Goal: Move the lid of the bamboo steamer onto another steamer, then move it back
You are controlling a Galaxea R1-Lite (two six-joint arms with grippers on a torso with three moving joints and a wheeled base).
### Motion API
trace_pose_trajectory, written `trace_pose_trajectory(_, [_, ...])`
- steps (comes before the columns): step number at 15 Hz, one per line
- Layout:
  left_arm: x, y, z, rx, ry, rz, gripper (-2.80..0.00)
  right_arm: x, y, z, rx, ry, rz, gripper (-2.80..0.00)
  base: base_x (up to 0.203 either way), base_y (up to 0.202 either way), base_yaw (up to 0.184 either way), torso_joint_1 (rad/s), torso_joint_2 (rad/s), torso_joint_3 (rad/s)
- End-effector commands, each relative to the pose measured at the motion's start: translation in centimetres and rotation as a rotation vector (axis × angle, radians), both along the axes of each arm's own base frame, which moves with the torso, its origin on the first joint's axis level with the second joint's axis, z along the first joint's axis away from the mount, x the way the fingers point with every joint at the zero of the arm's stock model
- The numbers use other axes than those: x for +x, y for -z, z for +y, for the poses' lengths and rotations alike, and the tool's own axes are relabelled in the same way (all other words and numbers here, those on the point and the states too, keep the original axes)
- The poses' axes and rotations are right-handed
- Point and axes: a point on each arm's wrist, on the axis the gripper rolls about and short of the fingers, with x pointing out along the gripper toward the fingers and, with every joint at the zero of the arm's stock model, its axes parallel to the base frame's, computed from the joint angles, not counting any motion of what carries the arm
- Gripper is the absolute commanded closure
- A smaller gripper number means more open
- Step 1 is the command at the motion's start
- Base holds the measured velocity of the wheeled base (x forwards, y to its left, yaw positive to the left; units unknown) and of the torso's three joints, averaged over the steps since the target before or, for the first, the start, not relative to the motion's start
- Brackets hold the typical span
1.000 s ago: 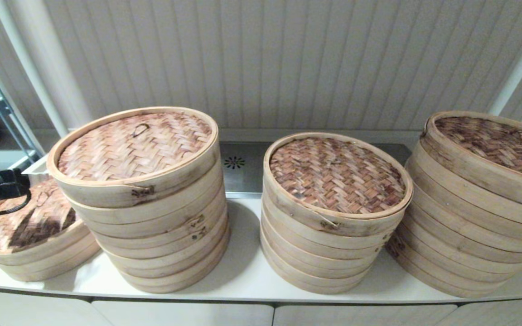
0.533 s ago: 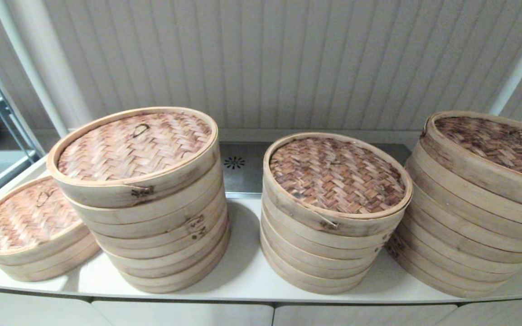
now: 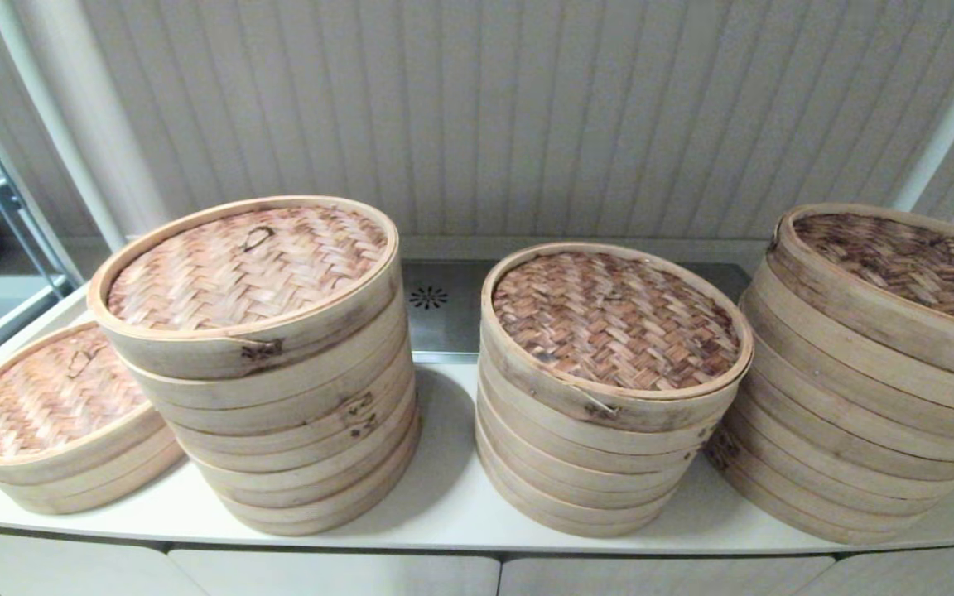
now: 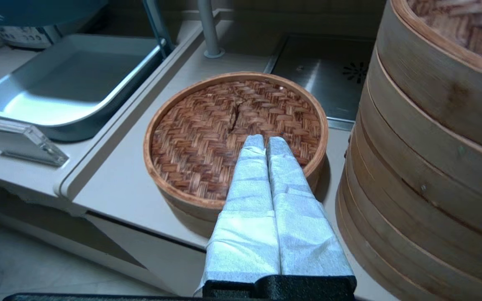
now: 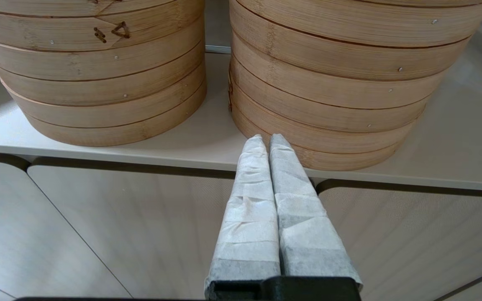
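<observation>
My left pincer (image 4: 266, 142) hovering pressed together, empty, above near rim of bamboo steamer lid (image 4: 236, 133); right pincer (image 5: 266, 141) pressed together, idling off worktop (image 5: 199, 144) edge.

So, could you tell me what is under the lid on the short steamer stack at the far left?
The bamboo steamer lid sits on a low stack of steamer trays on the counter. The trays' insides are covered, so any contents cannot be seen.

Rightmost steamer stack (image 3: 874, 372) runs past the frame edge.
</observation>
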Motion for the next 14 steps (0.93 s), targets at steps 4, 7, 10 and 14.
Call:
trace_pose_trajectory(4, [-6.8, 4.0, -2.1, 0.050, 0.084, -0.068, 0.00, 0.0, 0.0, 0.0, 0.000, -0.001, -0.002, 0.00, 0.000, 0.000, 0.000, 0.000, 0.00, 0.000])
trace_pose_trajectory(7, [-9.3, 7.8, -2.4, 0.072, 0.104, -0.092, 0.00, 0.0, 0.0, 0.0, 0.000, 0.000, -0.002, 0.00, 0.000, 0.000, 0.000, 0.000, 0.00, 0.000])
trace_pose_trajectory(10, [-9.4, 12.4, -2.4, 0.075, 0.122, -0.025, 0.00, 0.0, 0.0, 0.0, 0.000, 0.000, -0.002, 0.00, 0.000, 0.000, 0.000, 0.000, 0.00, 0.000])
trace_pose_trajectory(14, [-9.8, 12.6, -2.5, 0.077, 0.233, -0.064, 0.00, 0.0, 0.0, 0.0, 0.000, -0.002, -0.002, 0.00, 0.000, 0.000, 0.000, 0.000, 0.00, 0.000])
